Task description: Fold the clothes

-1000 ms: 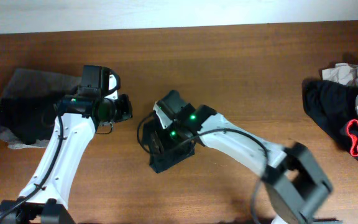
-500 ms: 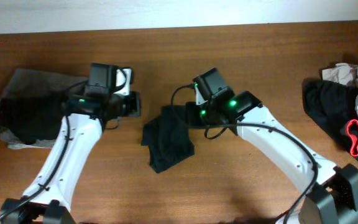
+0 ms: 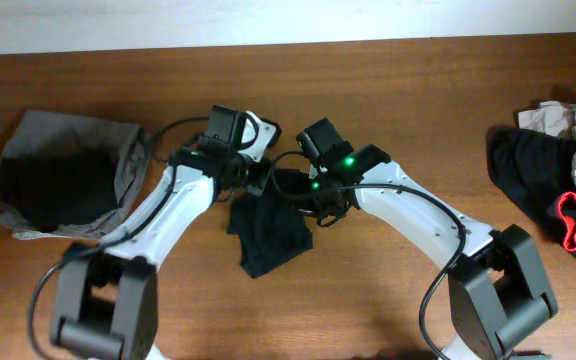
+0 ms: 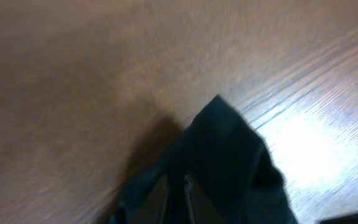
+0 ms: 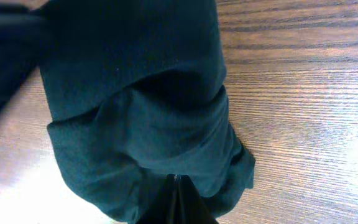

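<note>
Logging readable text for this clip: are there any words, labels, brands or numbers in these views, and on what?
None readable.
The black garment at centre shows no print in any view, and the left wrist view is blurred.
The red trim in the pile at right forms no letters.

Overhead sharp, evenly lit; left wrist blurred; white glare on table (image 4: 316,149), both wrist views.

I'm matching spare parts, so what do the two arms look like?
Both the left arm and right arm have white links, boxy black joint housings with green lights, and black cables running alongside. No markings show.
</note>
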Robot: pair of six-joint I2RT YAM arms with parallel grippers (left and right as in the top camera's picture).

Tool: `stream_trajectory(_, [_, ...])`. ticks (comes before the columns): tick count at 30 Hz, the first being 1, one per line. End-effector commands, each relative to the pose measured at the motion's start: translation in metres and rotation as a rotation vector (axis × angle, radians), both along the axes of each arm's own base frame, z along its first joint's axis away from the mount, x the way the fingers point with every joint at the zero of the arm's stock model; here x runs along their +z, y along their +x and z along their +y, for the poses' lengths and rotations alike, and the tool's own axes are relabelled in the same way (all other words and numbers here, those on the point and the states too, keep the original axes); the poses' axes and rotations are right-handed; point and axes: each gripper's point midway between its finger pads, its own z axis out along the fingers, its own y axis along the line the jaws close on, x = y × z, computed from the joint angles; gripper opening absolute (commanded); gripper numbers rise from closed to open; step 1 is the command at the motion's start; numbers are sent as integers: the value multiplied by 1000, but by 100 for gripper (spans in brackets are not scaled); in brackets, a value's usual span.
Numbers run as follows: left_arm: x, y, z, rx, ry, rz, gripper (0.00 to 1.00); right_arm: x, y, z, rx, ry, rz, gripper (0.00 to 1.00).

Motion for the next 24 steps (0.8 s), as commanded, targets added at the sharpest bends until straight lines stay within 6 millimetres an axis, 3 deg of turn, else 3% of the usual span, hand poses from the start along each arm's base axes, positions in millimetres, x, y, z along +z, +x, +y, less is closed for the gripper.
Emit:
stream_trajectory(1, [-25,-7,-5,-62,4,56,8,2,1,1,-21,13,10,4])
stream_trajectory(3, [-37,-14,-2,-66,24,105,8,2,2,-1,-28,13,10,4])
stream_trajectory(4, [-42,-20,0,-74,35,129,3,2,3,-3,-33,11,12,4])
stream_trajectory(9, [-56,-45,31,45,157,279,1,2,8,-13,-58,7,17,4])
stream_trajectory(15, [-59,-48,46,101,227,298,4,2,10,-12,-9,5,-12,5])
stream_trajectory(17, [-55,-43,44,102,222,286,7,2,10,-13,52,-3,-37,13])
stream_trajectory(21, [-38,-32,40,104,209,253,12,1,8,-16,236,-28,-102,50])
stream_trajectory(24, [-20,-24,37,105,201,236,15,0,7,-24,312,-45,-118,66])
